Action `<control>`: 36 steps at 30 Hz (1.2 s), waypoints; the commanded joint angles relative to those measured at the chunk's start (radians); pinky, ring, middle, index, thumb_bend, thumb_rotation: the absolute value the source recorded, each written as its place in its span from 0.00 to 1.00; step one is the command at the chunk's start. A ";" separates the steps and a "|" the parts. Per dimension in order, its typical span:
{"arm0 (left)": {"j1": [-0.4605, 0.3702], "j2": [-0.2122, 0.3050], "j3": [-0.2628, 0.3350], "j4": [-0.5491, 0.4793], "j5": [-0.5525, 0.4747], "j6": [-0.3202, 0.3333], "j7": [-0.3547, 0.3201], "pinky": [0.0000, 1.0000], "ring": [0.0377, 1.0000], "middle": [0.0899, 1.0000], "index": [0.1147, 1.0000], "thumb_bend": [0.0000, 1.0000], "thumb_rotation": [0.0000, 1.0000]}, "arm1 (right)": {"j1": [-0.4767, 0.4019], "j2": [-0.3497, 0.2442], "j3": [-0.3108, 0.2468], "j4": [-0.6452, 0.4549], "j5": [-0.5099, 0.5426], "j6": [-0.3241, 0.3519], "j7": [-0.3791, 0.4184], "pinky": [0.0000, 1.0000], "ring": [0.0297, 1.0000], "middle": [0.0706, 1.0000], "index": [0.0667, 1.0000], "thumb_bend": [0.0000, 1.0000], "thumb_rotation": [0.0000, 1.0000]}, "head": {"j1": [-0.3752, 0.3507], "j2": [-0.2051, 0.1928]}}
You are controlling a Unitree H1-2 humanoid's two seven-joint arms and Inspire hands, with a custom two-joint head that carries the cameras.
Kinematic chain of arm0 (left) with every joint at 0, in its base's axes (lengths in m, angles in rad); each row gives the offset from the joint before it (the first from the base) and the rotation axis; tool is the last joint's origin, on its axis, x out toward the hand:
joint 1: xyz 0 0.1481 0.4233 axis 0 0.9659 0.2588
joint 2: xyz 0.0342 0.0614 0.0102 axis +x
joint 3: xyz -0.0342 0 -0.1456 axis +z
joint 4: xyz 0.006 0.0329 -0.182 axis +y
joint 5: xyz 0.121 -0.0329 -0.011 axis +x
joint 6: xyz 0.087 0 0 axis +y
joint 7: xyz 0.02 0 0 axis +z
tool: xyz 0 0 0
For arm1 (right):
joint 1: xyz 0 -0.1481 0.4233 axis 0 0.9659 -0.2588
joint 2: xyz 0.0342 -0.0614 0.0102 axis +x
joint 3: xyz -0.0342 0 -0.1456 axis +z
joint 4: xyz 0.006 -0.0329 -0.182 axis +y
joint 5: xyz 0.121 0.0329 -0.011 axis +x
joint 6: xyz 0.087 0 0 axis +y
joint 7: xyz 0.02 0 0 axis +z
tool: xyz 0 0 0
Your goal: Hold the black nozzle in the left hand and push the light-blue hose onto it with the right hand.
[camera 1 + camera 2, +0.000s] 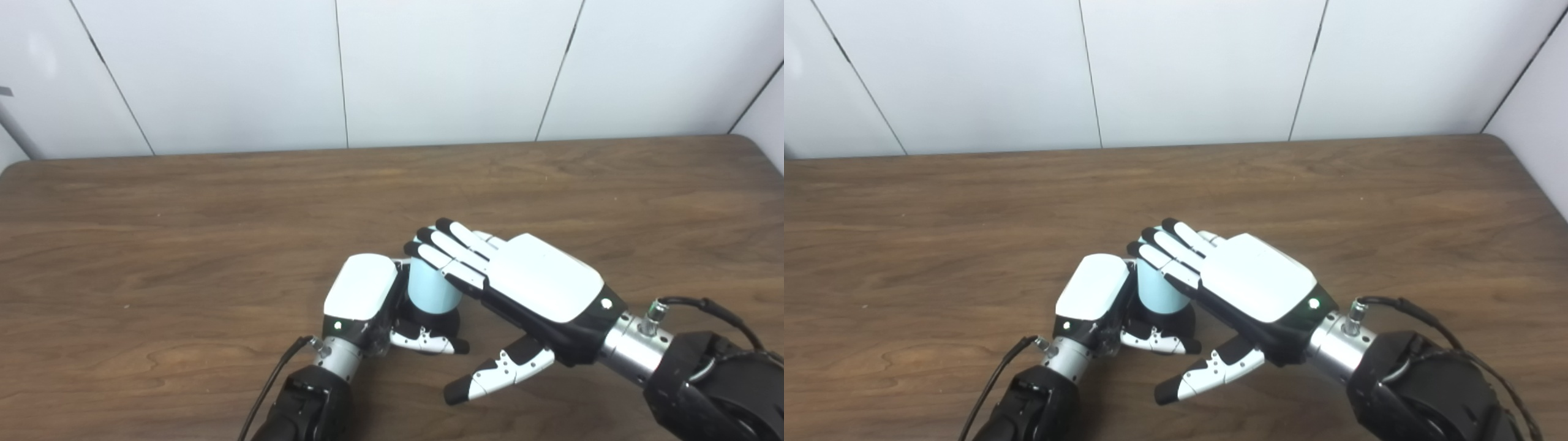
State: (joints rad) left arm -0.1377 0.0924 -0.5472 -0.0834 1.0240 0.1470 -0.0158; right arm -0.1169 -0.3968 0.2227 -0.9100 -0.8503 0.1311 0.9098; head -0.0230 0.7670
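A short light-blue hose (pixel 430 288) stands upright on a black nozzle (pixel 442 320) near the table's front middle. My left hand (pixel 367 303) is shut on the nozzle, fingers and thumb wrapped around its black base below the hose. My right hand (pixel 520 288) lies flat and open above the hose, its fingers (pixel 450 251) resting over the hose's top and its thumb (pixel 499 370) hanging free below. The hose's top end is hidden under those fingers. The same scene shows in the right eye view, with the hose (pixel 1157 291) between both hands.
The brown wooden table (pixel 245 208) stretches out on all sides. A white panelled wall (pixel 392 67) stands behind its far edge. Black cables run along both forearms.
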 commanded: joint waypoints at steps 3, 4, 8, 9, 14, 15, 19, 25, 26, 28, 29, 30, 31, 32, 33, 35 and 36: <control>0.026 0.025 -0.007 0.026 0.029 0.033 -0.060 0.33 0.39 0.36 0.43 0.52 0.00 | 0.050 -0.038 0.029 0.053 0.011 0.022 0.091 0.92 0.99 0.97 0.96 0.64 0.94 | -0.002 0.002; 0.026 0.025 -0.007 0.026 0.029 0.032 -0.058 0.33 0.39 0.35 0.43 0.52 0.00 | 0.051 -0.038 0.029 0.053 0.012 0.022 0.091 0.91 0.99 0.97 0.96 0.64 0.94 | -0.002 0.002; 0.028 0.025 -0.005 0.029 0.024 0.030 -0.054 0.32 0.38 0.35 0.43 0.52 0.00 | 0.054 -0.040 0.039 0.059 0.003 0.014 0.090 0.90 0.98 0.97 0.97 0.65 0.96 | -0.002 0.002; 0.028 0.025 -0.004 0.028 0.024 0.032 -0.056 0.32 0.38 0.36 0.43 0.52 0.00 | 0.057 -0.039 0.044 0.062 0.000 0.011 0.090 0.90 0.98 0.97 0.97 0.65 0.96 | -0.002 0.002; 0.025 0.028 -0.005 0.029 0.028 0.031 -0.059 0.31 0.37 0.34 0.42 0.52 0.00 | 0.076 -0.037 0.068 0.083 -0.011 -0.001 0.065 0.90 1.00 0.99 0.98 0.65 0.97 | -0.001 -0.001; 0.025 0.028 -0.005 0.029 0.029 0.032 -0.060 0.31 0.36 0.34 0.42 0.52 0.00 | 0.079 -0.036 0.072 0.085 -0.013 0.001 0.061 0.90 1.00 0.99 0.99 0.66 0.98 | -0.001 -0.001; 0.023 0.030 -0.005 0.029 0.026 0.031 -0.062 0.32 0.38 0.35 0.43 0.52 0.00 | 0.086 -0.029 0.084 0.089 -0.022 0.001 0.043 0.91 1.00 1.00 0.99 0.66 1.00 | -0.002 -0.003; 0.024 0.029 -0.001 0.027 0.019 0.031 -0.062 0.32 0.38 0.34 0.43 0.52 0.00 | 0.077 -0.028 0.089 0.084 -0.023 0.012 0.044 0.92 1.00 1.00 1.00 0.66 1.00 | -0.003 -0.003; 0.024 0.029 -0.001 0.027 0.020 0.030 -0.062 0.33 0.39 0.35 0.43 0.52 0.00 | 0.077 -0.028 0.088 0.083 -0.021 0.013 0.042 0.92 1.00 1.00 1.00 0.66 1.00 | -0.003 -0.003; 0.023 0.030 -0.002 0.027 0.020 0.028 -0.059 0.33 0.38 0.35 0.43 0.52 0.00 | 0.077 -0.028 0.086 0.082 -0.019 0.014 0.039 0.92 1.00 1.00 1.00 0.66 1.00 | -0.003 -0.002; 0.023 0.030 -0.002 0.027 0.021 0.028 -0.060 0.33 0.38 0.35 0.43 0.52 0.00 | 0.075 -0.029 0.084 0.080 -0.017 0.014 0.040 0.92 1.00 1.00 1.00 0.66 1.00 | -0.003 -0.002; 0.023 0.030 -0.002 0.025 0.020 0.030 -0.064 0.33 0.39 0.35 0.43 0.52 0.00 | 0.071 -0.031 0.081 0.077 -0.016 0.017 0.042 0.92 1.00 1.00 1.00 0.66 1.00 | -0.003 -0.002; 0.022 0.030 -0.003 0.024 0.022 0.031 -0.066 0.33 0.39 0.35 0.43 0.52 0.00 | 0.067 -0.032 0.077 0.072 -0.015 0.019 0.043 0.92 1.00 1.00 1.00 0.66 1.00 | -0.003 -0.002; 0.022 0.030 -0.003 0.025 0.022 0.031 -0.066 0.32 0.38 0.35 0.43 0.52 0.00 | 0.062 -0.032 0.073 0.066 -0.013 0.024 0.045 0.93 1.00 1.00 1.00 0.66 1.00 | -0.004 -0.002; 0.021 0.030 -0.003 0.026 0.022 0.030 -0.065 0.31 0.37 0.34 0.43 0.52 0.00 | 0.056 -0.031 0.068 0.059 -0.011 0.030 0.048 0.93 1.00 1.00 1.00 0.66 1.00 | -0.003 -0.002; 0.021 0.031 -0.002 0.026 0.020 0.028 -0.064 0.30 0.35 0.34 0.43 0.52 0.00 | 0.042 -0.029 0.056 0.041 -0.006 0.047 0.055 0.95 1.00 1.00 1.00 0.66 1.00 | -0.003 -0.002; 0.021 0.031 -0.002 0.028 0.019 0.027 -0.062 0.29 0.35 0.34 0.43 0.52 0.00 | 0.035 -0.028 0.051 0.033 -0.003 0.054 0.058 0.95 1.00 1.00 1.00 0.66 1.00 | -0.003 -0.003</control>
State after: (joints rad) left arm -0.1385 0.0962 -0.5452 -0.0841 1.0239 0.1468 -0.0173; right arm -0.1028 -0.3983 0.2649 -0.8990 -0.8729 0.1538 0.8636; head -0.0245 0.7639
